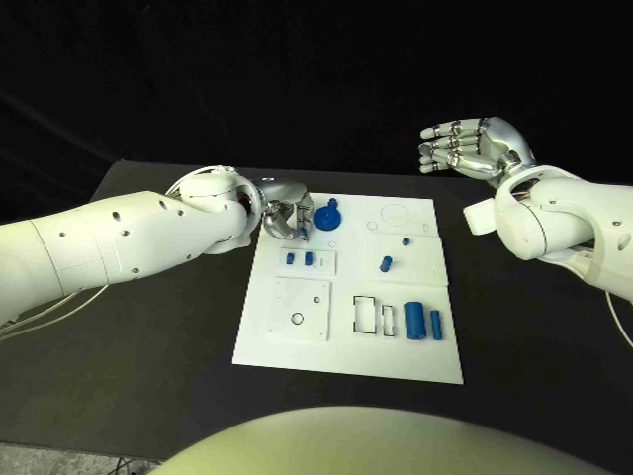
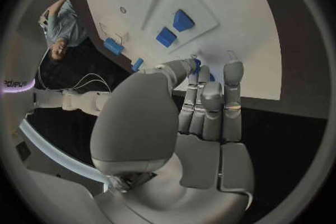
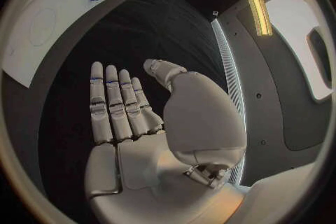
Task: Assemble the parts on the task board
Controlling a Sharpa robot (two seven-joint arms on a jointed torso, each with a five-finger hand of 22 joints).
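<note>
Pinching a small blue part (image 2: pixel 197 65), left hand (image 1: pixel 280 218) fingers closed, right hand (image 1: pixel 471 146) spread empty.

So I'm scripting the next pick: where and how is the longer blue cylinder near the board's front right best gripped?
Probably across its middle, from straight above. The longer blue cylinder lies flat, long axis toward the robot, so fingers should close on its two long sides. A smaller piece lies close on its right, so that gap looks tight.

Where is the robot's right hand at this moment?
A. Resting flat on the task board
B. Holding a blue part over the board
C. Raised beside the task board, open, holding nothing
C: the right hand is raised off the table beside the task board, fingers apart and empty.
</note>
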